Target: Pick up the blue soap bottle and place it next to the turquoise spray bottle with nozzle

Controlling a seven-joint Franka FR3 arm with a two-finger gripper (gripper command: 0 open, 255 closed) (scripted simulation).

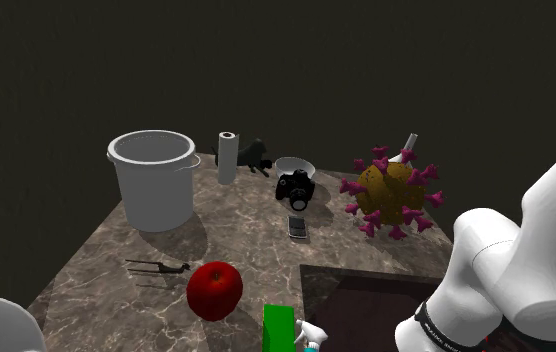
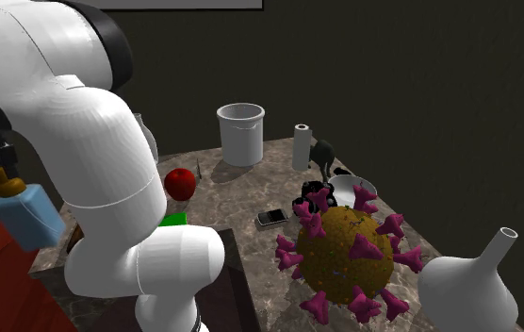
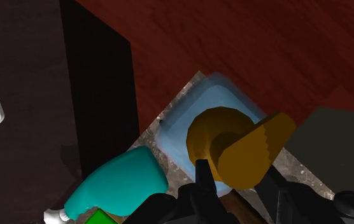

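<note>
Over marble counter, blue soap bottle is clamped upright by gripper (near its top), turquoise spray bottle just beside.

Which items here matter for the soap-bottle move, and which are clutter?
Job: blue soap bottle, held in the gripper; turquoise spray bottle.
Clutter: red apple, white pot, paper roll, camera, phone, spiky ball, green block.

lighting dim | walls v. dark | soft shadows on countertop
</note>
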